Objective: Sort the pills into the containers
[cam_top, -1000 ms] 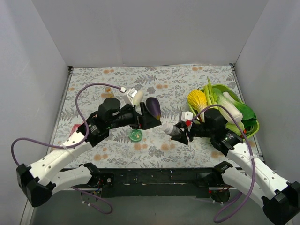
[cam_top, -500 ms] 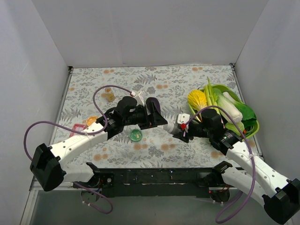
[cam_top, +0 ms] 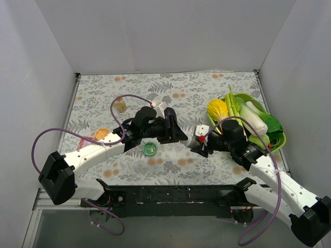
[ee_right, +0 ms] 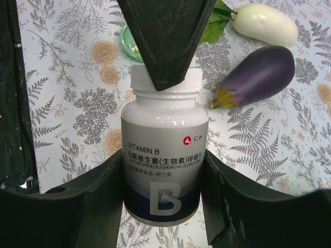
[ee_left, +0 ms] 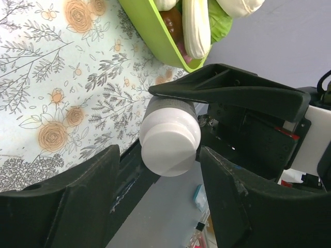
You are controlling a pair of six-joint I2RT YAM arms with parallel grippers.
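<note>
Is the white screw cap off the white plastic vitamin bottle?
No, the white cap sits on the white vitamin bottle in the right gripper.

Bottle (ee_right: 164, 160) between dish (cam_top: 150, 149) and tray (cam_top: 247, 96)

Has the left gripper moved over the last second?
Yes. Against the fixed green dish, the left gripper has shifted right, toward the white bottle in the right gripper.

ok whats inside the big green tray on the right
The lime tray holds a yellow frilly vegetable, green stalks, a pale cabbage and dark leaves. Its near side is hidden by the right arm.
</note>
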